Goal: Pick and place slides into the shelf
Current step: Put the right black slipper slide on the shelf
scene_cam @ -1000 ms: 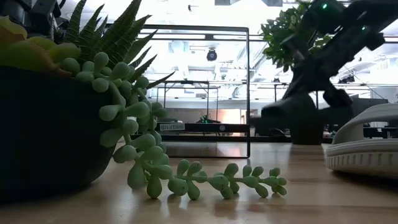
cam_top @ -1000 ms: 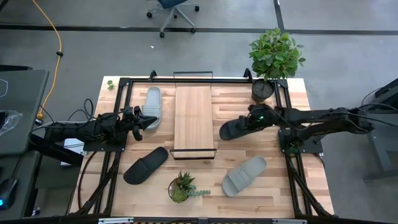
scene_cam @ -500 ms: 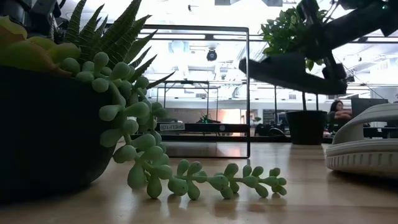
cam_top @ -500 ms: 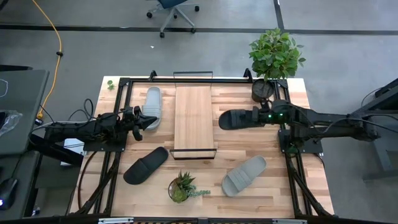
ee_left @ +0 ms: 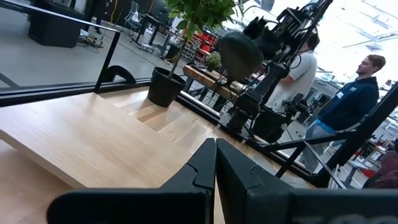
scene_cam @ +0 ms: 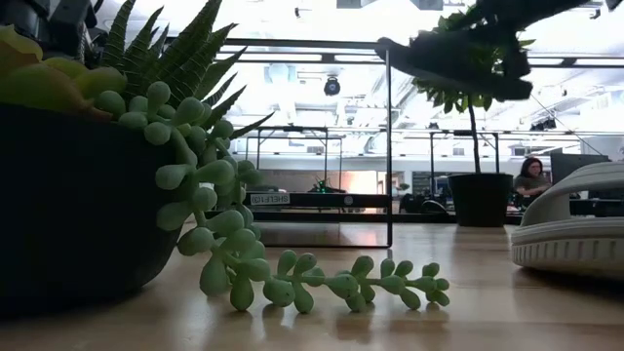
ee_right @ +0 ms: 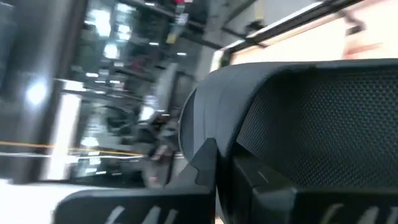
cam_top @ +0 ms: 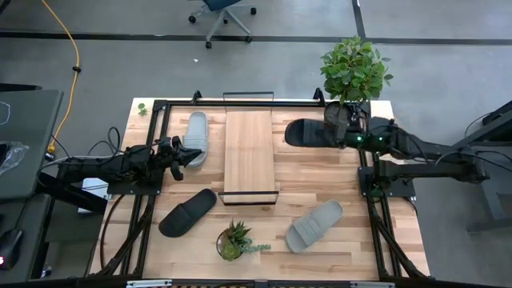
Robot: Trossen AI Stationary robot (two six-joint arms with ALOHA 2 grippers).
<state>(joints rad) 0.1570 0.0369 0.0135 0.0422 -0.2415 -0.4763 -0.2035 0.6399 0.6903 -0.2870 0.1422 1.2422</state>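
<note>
Between the right gripper's [cam_top: 342, 133] closed fingers sits the toe end of a black open-toe slide with a wide strap [cam_top: 310, 132], held clear of the table and lying roughly level, heel toward the shelf. From the low view this sandal [scene_cam: 453, 66] hangs high above the tabletop, in front of the leafy plant. Its mesh footbed and broad strap [ee_right: 298, 124] fill the right wrist view just past the dark fingers [ee_right: 208, 165]. The sandal hovers just beside the far right part of the long light-wood shelf board with thin black wire ends [cam_top: 250, 152], not over it, and close to the dark pot of the green potted plant [cam_top: 353, 76] at the table's far right corner.

On the other side, the left gripper [cam_top: 178, 157] waits with its fingers [ee_left: 208, 165] pressed together on nothing, beside the near end of a light grey slide [cam_top: 194, 138] that lies flat along the shelf's left edge. A second black slide [cam_top: 187, 212] lies at an angle near the table's front left, and a second light grey slide [cam_top: 314, 226] rests front right. A small succulent in a dark pot [cam_top: 234, 241] stands between those two. No sandal lies on the shelf.
</note>
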